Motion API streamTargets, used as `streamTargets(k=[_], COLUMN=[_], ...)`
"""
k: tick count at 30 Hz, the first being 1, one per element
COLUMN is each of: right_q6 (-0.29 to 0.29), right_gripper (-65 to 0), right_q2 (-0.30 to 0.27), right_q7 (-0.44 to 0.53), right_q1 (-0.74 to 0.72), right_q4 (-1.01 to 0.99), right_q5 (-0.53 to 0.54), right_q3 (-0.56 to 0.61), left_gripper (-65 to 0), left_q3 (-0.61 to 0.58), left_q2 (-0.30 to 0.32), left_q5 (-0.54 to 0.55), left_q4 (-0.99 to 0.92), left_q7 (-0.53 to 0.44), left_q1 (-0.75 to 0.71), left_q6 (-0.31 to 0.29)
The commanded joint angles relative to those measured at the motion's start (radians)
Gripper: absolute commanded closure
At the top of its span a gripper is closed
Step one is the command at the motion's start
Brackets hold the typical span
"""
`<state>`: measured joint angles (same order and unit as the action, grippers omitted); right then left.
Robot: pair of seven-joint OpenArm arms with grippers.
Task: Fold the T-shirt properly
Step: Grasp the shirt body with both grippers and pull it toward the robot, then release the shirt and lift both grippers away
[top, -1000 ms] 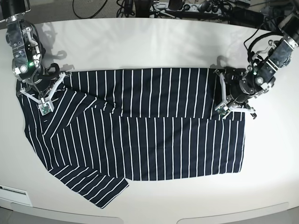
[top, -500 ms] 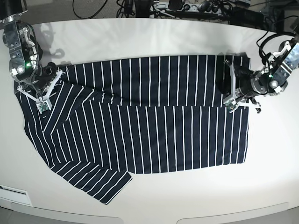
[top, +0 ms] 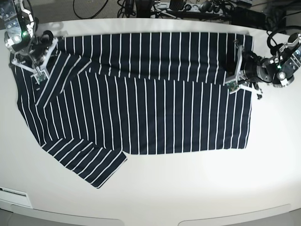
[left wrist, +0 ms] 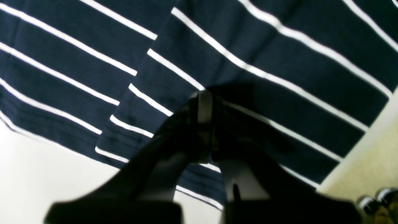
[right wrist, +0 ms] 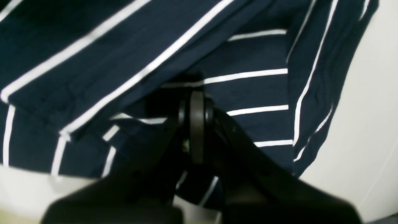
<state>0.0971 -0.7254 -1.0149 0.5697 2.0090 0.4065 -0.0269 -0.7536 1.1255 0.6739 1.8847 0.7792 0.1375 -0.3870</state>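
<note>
The dark navy T-shirt [top: 150, 108] with thin white stripes lies spread across the white table, its upper part folded over along a horizontal crease. One sleeve [top: 89, 162] sticks out at the lower left. My left gripper [top: 233, 75] is shut on the T-shirt's right hem edge; in the left wrist view its jaws [left wrist: 203, 124] pinch the striped fabric [left wrist: 248, 46]. My right gripper [top: 37, 61] is shut on the T-shirt's upper left corner; in the right wrist view its jaws [right wrist: 196, 124] clamp bunched folds of the T-shirt [right wrist: 93, 62].
The white table [top: 188, 188] extends in front of the shirt. Cables and dark equipment [top: 188, 7] lie past the table's far edge. The table's front edge [top: 141, 214] curves along the bottom.
Both grippers have pulled the shirt's upper edge toward the table's far side. The whole shirt slid away from the front edge and stretched flatter.
</note>
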Motion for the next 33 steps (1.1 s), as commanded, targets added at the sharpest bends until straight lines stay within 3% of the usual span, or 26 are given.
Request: streamTargets(k=[1, 7, 17, 20, 27, 33], right_q6=[-0.003, 0.020, 0.031, 0.031, 0.072, 0.106], right_gripper=[0.0, 0.0, 0.0, 0.0, 0.0, 0.0], right_q2=[-0.018, 0.003, 0.030, 0.030, 0.031, 0.031], right_q7=[-0.026, -0.025, 0.005, 0.022, 0.223, 0.337], right_q1=[0.032, 0.151, 0.142, 0.111, -0.001, -0.182], right_q4=[0.020, 0.105, 0.129, 0.172, 0.246, 0.143], right_q5=[0.007, 0.051, 0.048, 0.037, 0.035, 0.036], right_q3=[-0.039, -0.168, -0.177, -0.177, -0.177, -0.177], left_gripper=[0.0, 0.0, 0.0, 0.0, 0.0, 0.0], left_q3=[0.002, 0.002, 0.002, 0.002, 0.002, 0.002], left_q2=[0.035, 0.062, 0.063, 0.063, 0.063, 0.063], left_q5=[-0.007, -0.006, -0.021, -0.052, -0.056, -0.056], left_q4=[0.013, 0.031, 0.060, 0.066, 0.067, 0.067], left_q7=[0.033, 0.033, 0.033, 0.030, 0.029, 0.029], left_q1=[-0.003, -0.010, -0.009, -0.009, -0.009, -0.009], left_q6=[-0.006, -0.006, -0.002, 0.041, 0.051, 0.051])
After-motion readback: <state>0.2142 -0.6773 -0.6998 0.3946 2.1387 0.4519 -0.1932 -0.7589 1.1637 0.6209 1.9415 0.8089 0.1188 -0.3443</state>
